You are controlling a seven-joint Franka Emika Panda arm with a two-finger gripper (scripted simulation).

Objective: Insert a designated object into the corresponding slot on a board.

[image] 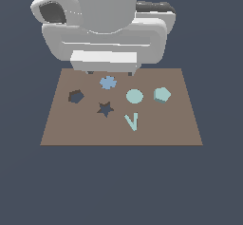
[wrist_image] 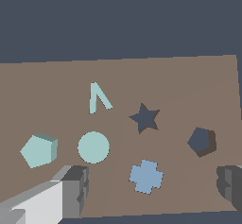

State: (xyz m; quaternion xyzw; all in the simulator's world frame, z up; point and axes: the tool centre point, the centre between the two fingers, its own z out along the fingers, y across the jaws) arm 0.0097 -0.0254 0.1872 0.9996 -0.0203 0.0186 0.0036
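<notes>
The designated object, a thick pale teal block, lies on the brown board toward the exterior view's right. In the wrist view the block sits beyond one finger. The slot is a dark cutout toward the exterior view's left, and it also appears in the wrist view. My gripper hangs above the board's far edge, mostly hidden under the big white hand. In the wrist view the gripper is open, its fingers wide apart and nothing between them.
On the board are a blue cross inlay just below the gripper, a flat teal disc, a teal V shape and a dark star cutout. The disc lies right beside the block.
</notes>
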